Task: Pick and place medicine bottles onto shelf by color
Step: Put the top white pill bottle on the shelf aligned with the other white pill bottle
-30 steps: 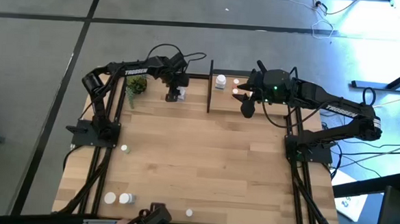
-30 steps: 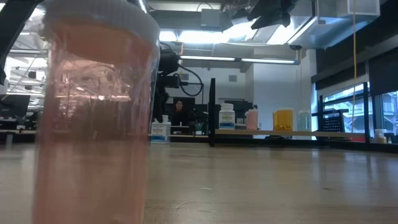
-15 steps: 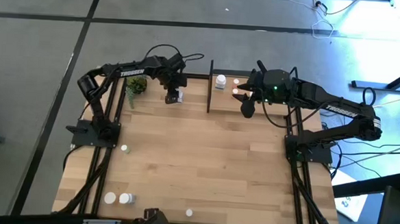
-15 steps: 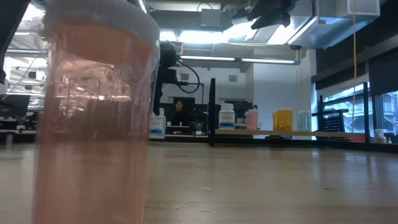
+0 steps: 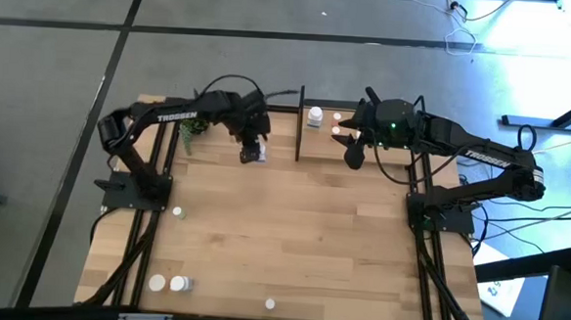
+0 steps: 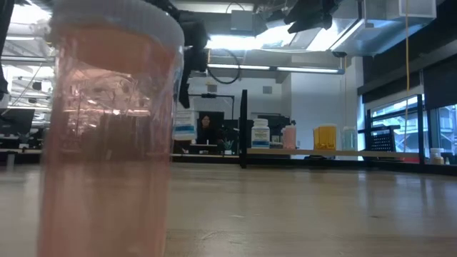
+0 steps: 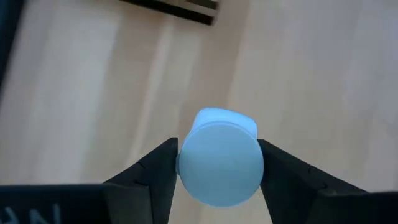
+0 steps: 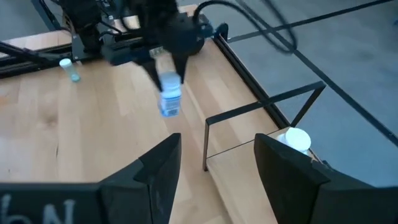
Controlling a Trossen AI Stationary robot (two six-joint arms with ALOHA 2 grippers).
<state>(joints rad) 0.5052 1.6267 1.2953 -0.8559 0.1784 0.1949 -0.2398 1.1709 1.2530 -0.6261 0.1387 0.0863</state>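
The left gripper pinches a white bottle by its sides, just under the cap, and holds it clear of the table, upright with its long axis vertical. The shelf lies to the bottle's right as the robot faces, with the black post at its near end standing between the two, but I judge the coming move to be a carry toward the middle of the table. The left arm is plainly the nearer to this bottle. The right gripper hangs over the shelf with its fingers spread and nothing between them, near a white bottle already standing there. More bottles wait well apart at the table's near edge.
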